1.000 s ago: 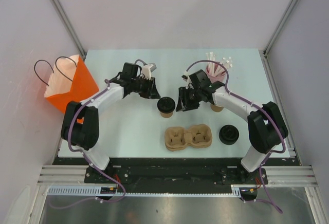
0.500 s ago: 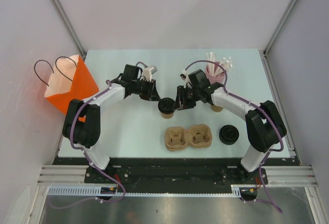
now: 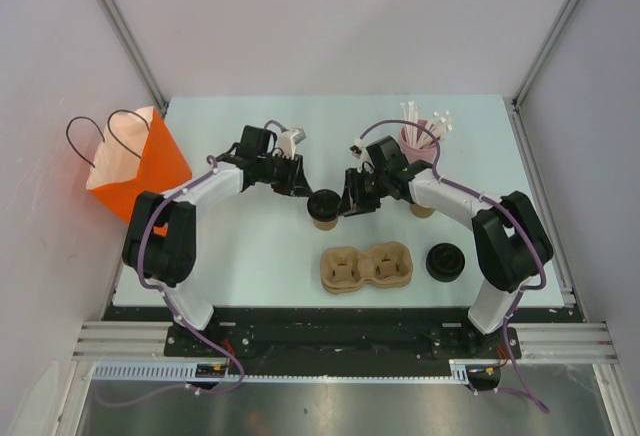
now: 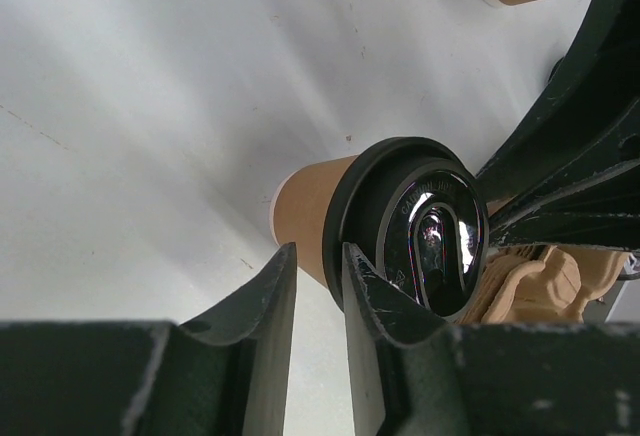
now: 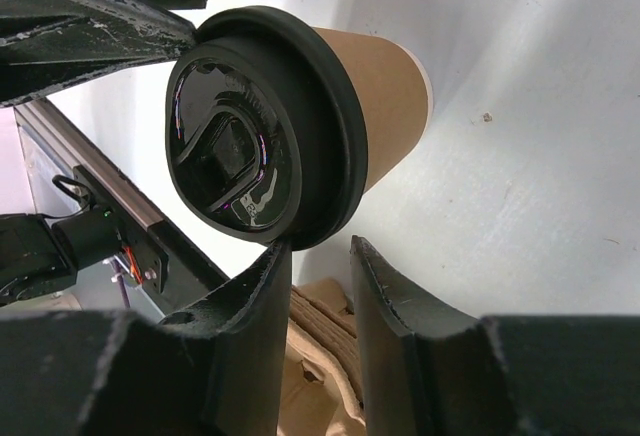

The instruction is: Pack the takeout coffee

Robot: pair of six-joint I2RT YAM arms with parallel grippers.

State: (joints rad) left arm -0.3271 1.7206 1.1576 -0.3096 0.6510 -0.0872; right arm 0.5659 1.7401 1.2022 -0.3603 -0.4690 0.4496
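Observation:
The takeout coffee (image 3: 322,206), a brown paper cup with a black lid, stands on the table behind the carrier. My left gripper (image 3: 303,188) is at its left-rear side and my right gripper (image 3: 350,203) at its right side. In the left wrist view the left gripper (image 4: 320,261) is nearly shut with nothing between its jaws, and one finger (image 4: 375,306) lies against the lid rim of the cup (image 4: 305,211). In the right wrist view the right gripper (image 5: 320,251) is nearly shut and empty, with one fingertip (image 5: 275,261) against the lid edge of the cup (image 5: 375,96).
A brown pulp two-cup carrier (image 3: 366,266) lies in front of the cup. A loose black lid (image 3: 445,261) lies to its right. An orange paper bag (image 3: 135,161) stands at the left table edge. A pink straw holder (image 3: 420,136) and lidless cups (image 3: 423,208) are behind the right arm.
My right gripper has moved left up to the cup's lid. My left gripper has moved slightly right and closer to the cup. The cup has stayed in place.

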